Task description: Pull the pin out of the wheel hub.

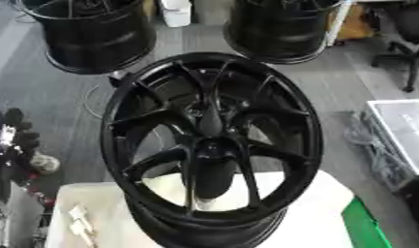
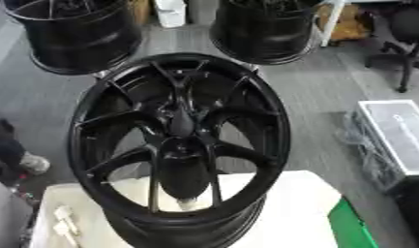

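A black multi-spoke wheel hub (image 1: pixel 211 145) stands tilted on the white-covered table (image 1: pixel 318 213), its face turned up toward me. A dark, elongated shape (image 2: pixel 182 169) runs through the hub's centre behind the spokes, and a small pale bit (image 2: pixel 188 203) shows at its lower end. I cannot make out a pin for certain. A black form with white and red bits at the left edge looks like my left hand (image 1: pixel 11 140), well clear of the wheel. My right hand appears in neither view.
Two more black wheels (image 1: pixel 90 34) (image 1: pixel 284 29) are held up above the grey floor behind. Small white pieces (image 1: pixel 79 220) lie on the table's left. A grey case (image 2: pixel 398 133) sits at the right and an office chair (image 1: pixel 407 34) at the far right. A person's shoe (image 2: pixel 32 162) rests on the floor at left.
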Tool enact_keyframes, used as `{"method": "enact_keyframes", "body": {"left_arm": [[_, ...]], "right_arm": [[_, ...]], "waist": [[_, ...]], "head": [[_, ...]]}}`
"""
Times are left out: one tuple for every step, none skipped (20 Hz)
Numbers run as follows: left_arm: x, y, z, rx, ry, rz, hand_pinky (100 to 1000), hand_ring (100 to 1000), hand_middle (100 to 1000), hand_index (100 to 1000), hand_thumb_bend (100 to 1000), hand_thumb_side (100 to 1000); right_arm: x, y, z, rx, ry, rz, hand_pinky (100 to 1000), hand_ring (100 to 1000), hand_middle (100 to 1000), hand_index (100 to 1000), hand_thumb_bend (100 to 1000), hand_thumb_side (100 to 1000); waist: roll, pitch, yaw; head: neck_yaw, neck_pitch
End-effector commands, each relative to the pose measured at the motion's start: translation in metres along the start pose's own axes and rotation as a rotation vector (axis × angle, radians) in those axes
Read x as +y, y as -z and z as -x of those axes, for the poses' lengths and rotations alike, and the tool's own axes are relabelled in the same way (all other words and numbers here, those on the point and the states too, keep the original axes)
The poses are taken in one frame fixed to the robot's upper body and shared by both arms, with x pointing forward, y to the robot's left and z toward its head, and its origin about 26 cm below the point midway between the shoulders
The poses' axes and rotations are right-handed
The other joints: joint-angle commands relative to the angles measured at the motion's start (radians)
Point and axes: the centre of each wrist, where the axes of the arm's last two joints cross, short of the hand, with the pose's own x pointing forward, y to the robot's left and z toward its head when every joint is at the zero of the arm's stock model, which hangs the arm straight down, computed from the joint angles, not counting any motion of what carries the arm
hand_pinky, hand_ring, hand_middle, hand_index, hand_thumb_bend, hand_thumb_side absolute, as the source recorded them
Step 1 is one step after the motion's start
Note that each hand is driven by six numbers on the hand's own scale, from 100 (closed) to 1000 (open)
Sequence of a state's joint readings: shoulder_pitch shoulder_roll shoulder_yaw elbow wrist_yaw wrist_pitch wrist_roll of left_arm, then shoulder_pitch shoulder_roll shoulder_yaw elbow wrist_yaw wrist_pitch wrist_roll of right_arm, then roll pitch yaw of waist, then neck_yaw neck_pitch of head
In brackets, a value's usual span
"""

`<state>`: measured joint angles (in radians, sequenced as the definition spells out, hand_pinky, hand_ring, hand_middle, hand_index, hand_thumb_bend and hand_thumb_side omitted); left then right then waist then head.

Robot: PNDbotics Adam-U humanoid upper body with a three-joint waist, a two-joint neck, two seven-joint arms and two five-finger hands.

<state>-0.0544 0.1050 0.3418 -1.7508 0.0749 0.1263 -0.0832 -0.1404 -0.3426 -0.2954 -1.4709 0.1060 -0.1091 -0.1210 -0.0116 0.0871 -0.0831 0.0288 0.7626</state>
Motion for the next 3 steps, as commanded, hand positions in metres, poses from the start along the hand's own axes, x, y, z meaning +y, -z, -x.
{"method": "enact_keyframes", "body": {"left_arm": [[-0.002, 0.003, -0.009, -0.036, 0.0, 0.015, 683, 617, 610, 742, 587, 594], [-0.002, 0.003, -0.008, -0.035, 0.0, 0.018, 683, 618, 611, 743, 586, 594], [-0.003, 0.003, -0.008, -0.036, -0.001, 0.02, 683, 618, 611, 742, 587, 594]], "right_arm": [[0.017, -0.004, -0.023, -0.083, 0.093, -0.052, 705, 579, 647, 727, 100, 693], [0.024, -0.008, -0.026, -0.088, 0.127, -0.074, 705, 579, 645, 725, 100, 700], [0.032, -0.012, -0.029, -0.092, 0.159, -0.098, 703, 576, 640, 720, 100, 704]], "waist": [[0.004, -0.007, -0.002], [0.005, -0.007, -0.002], [0.006, -0.007, -0.003]], "head": [[0.0, -0.001], [0.001, 0.001], [0.001, 0.001]]}}
